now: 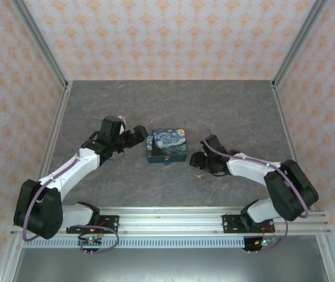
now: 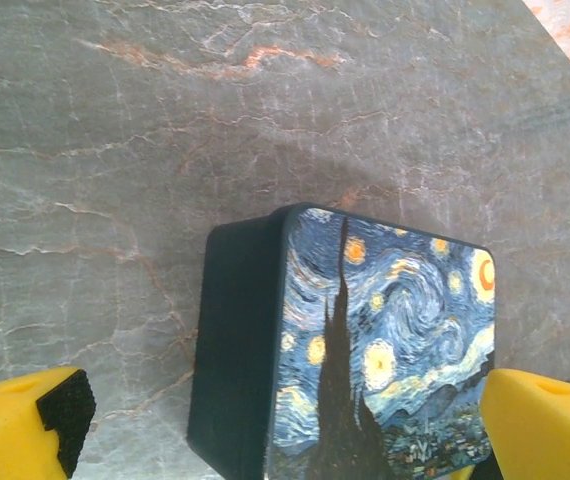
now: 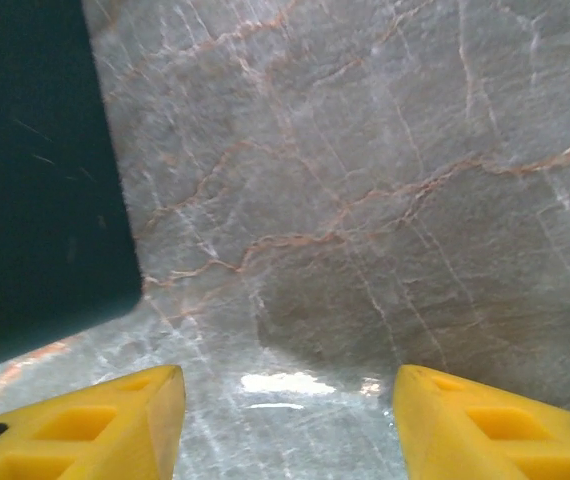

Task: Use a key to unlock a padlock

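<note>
The box (image 1: pixel 166 145) lies flat near the middle of the table (image 1: pixel 238 106), painted face up. It looks like a stiff, rather heavy block with a smooth printed skin that may slip, so I judge the dark blue sides the best place to hold, one jaw on each. At its near edge sits a small bluish piece, probably the padlock (image 1: pixel 166 161), though it is too small to be sure; it would need a fine pinch. The left gripper (image 1: pixel 139 135) is just beside the left side, jaws apart, and the block shows in the gap between them. The right gripper (image 1: pixel 196 158) is near the right side, jaws apart and empty. All around is bare table, and the papered walls (image 1: pixel 156 35) stand well apart.
</note>
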Tool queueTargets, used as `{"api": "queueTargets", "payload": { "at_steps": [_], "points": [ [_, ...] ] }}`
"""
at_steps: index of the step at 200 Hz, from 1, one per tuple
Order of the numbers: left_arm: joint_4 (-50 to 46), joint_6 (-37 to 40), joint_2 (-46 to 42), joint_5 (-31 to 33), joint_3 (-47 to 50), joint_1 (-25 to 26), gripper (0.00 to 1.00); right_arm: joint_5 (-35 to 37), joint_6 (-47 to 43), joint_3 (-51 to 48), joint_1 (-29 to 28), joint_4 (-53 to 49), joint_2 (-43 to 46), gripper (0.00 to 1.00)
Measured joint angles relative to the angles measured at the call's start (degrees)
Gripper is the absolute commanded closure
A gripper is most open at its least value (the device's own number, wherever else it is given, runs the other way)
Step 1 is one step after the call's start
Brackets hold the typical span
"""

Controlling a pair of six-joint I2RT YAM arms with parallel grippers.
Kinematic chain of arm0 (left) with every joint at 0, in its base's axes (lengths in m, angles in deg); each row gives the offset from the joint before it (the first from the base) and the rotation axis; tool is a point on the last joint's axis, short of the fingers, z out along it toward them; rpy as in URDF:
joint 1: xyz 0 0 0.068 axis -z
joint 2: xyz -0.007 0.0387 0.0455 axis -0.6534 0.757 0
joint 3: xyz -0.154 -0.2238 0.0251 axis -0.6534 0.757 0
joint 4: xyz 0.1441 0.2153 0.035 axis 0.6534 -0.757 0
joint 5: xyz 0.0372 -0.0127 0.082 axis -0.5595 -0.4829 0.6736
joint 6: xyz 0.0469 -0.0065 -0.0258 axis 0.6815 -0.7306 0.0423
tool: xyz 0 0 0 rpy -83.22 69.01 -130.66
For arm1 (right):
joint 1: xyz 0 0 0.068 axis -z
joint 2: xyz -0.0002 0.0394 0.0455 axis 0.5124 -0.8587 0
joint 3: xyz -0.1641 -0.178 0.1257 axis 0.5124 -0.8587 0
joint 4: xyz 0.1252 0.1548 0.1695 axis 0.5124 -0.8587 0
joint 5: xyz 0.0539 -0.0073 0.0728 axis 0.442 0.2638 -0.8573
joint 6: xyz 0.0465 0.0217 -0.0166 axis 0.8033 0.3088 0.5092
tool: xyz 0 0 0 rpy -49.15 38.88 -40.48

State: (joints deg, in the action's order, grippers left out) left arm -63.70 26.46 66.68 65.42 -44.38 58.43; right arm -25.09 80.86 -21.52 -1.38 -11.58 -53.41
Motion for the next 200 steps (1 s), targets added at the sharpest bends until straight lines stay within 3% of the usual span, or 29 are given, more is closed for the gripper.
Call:
{"api": "queueTargets", "payload": {
  "at_steps": [96, 161, 200],
  "points": [
    [0.0, -1.5, 3.0, -0.4, -1.3, 6.0, 0.0, 1.6, 0.7, -2.3, -5.3, -3.1, 4.2, 0.43],
    [0.7, -1.7, 4.9, -0.4, -2.1, 7.2, 0.0, 1.4, 2.3, -3.3, -6.9, -7.7, 7.0, 0.45],
    [0.7, -1.7, 5.1, -0.4, -2.1, 7.2, 0.0, 1.6, 2.2, -3.3, -7.5, -8.2, 7.0, 0.51]
  ]
}}
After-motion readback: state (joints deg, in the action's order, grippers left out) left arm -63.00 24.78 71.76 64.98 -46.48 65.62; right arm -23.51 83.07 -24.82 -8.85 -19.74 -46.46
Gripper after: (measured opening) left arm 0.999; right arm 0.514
